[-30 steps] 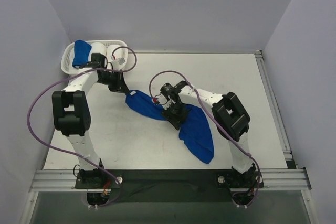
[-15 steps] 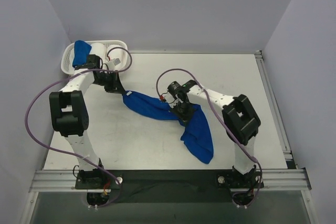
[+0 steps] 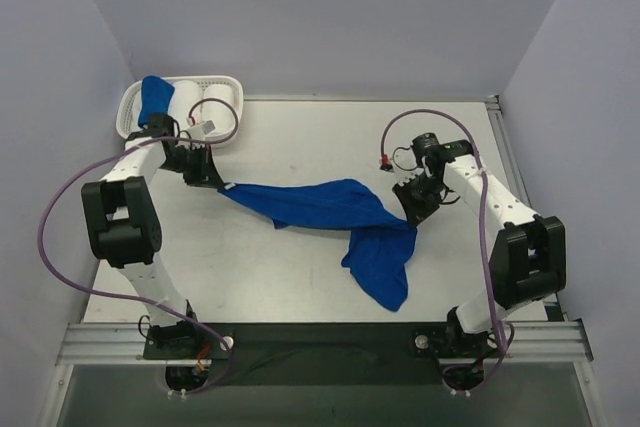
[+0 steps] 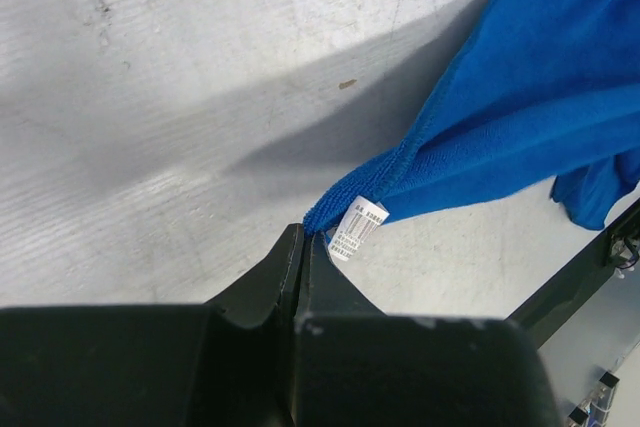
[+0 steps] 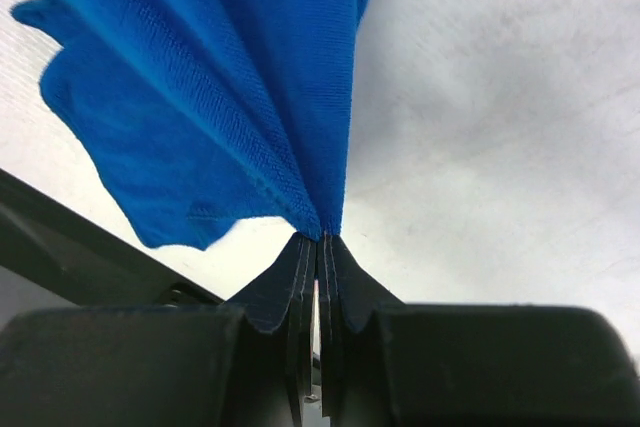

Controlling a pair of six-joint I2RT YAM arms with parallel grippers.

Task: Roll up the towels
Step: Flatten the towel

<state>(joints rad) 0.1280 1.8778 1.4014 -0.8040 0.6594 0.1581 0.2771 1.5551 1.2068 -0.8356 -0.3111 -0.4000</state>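
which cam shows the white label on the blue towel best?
Left wrist: small white label close-up at the corner of the royal-blue cloth towel, by the left gripper. Top external: only a white speck. Right wrist: not visible.

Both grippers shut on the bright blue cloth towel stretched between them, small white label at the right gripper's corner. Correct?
No. The small white label sits at the corner that the left gripper pinches, as the left wrist view shows. The right gripper is shut on the bright blue cloth towel too, at its other end, no label visible there.
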